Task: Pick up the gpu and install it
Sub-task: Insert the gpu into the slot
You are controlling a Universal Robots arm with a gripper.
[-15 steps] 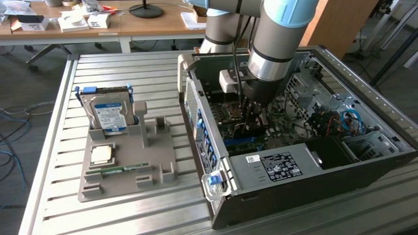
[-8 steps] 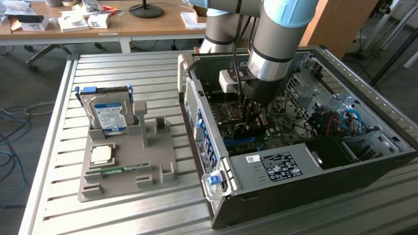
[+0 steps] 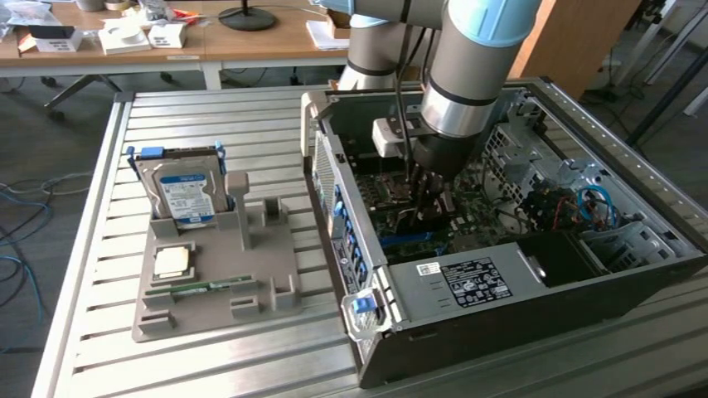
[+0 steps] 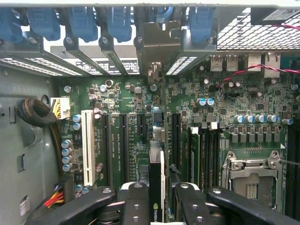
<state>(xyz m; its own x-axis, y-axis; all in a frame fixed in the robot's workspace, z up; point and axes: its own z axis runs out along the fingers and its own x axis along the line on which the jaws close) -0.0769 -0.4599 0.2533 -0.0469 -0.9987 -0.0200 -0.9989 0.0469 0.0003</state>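
The pick-up looks done. The gripper (image 3: 426, 189) is down inside the case (image 3: 476, 332), and the wrist view shows its jaws closed on the gpu (image 4: 157, 164), one finger on each face of the card. The gpu stands on edge over the motherboard (image 4: 136, 93), running in line with the expansion slots, with a dark slot on either side. Its metal bracket (image 4: 154, 51) reaches the rear wall, among the slot covers (image 4: 84, 61). Out on the table, the holder (image 3: 188, 315) carries the hard drive (image 3: 184, 192) and the memory stick (image 3: 205, 288). The install seems to be well under way, but whether the card's edge is fully pressed into its slot cannot be told. The jaws have not let go of it
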